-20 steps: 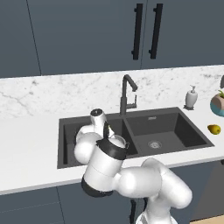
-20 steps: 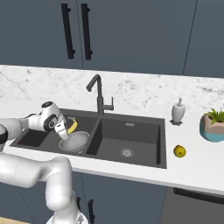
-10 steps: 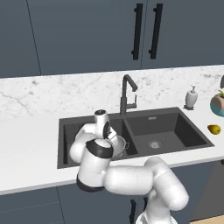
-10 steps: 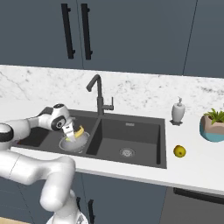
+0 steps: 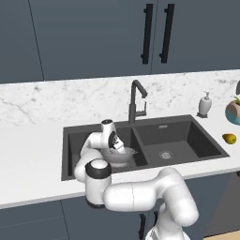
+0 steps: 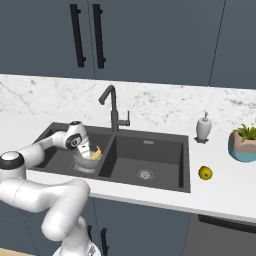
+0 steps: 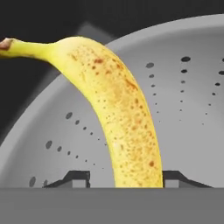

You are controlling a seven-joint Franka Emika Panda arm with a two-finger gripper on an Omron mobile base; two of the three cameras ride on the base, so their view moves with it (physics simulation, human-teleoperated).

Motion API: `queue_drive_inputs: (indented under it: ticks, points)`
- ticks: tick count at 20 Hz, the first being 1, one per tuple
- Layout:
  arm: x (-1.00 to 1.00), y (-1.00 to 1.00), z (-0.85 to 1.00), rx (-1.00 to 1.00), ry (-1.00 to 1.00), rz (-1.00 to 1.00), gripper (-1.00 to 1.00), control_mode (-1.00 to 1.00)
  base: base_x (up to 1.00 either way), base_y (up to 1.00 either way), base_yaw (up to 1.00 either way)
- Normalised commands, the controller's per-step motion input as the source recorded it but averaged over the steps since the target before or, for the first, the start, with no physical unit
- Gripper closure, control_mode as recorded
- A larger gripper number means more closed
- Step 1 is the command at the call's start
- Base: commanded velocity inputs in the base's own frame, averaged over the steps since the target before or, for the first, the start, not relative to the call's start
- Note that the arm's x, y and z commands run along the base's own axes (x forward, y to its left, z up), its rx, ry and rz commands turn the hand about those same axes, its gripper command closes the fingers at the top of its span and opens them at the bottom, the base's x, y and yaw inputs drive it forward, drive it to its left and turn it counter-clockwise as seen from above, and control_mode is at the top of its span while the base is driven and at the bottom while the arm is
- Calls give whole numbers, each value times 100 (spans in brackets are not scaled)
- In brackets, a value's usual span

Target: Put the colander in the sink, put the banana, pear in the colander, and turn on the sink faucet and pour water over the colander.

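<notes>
you have the gripper (image 7: pixel 118 177) down in the left basin of the sink (image 5: pixel 178 137), right over the colander (image 5: pixel 118 156). the colander sits on the floor of that basin, against the divider, left of and below the faucet (image 5: pixel 136 101). in the hand view the banana (image 7: pixel 118 118) stands between the two finger tips (image 7: pixel 74 178), its stem end arching up past the colander's rim toward the dark sink wall, and its freckled body running down between the tips. the right tip sits right at the banana's side, but the left tip stands clear of it with a visible gap, so the tips do not grip the fruit. behind the banana you see the colander's grey inner wall with its rows of holes.

from the right base view the banana (image 6: pixel 95 153) shows as a small yellow patch inside the colander (image 6: pixel 86 162), just beside the gripper (image 6: pixel 85 150), in the sink's (image 6: pixel 165 152) left basin, left of the faucet (image 6: pixel 113 107).

the pear (image 5: pixel 229 138) lies on the white counter (image 5: pixel 33 150) to the right of the sink, well apart from the colander, near a teal planter (image 6: pixel 244 145). a white soap dispenser (image 5: pixel 204 104) stands behind the sink's right basin. the right basin holds only its round drain (image 5: pixel 164 154).
</notes>
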Motion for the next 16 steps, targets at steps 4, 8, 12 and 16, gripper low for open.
queue_drive_inputs:
  ticks: [4, 8, 12, 16]
  points:
    - [-30, 0, 33, 0, -6, -3, -100, -100, 0, 0, 0]
    - [-40, 0, 94, 0, -4, -12, -100, -100, 0, 0, 0]
    - [-93, 0, 82, 1, -1, -4, -100, -100, 0, 0, 0]
    - [-100, -31, 63, 0, -15, 0, -100, -100, 0, 0, 0]
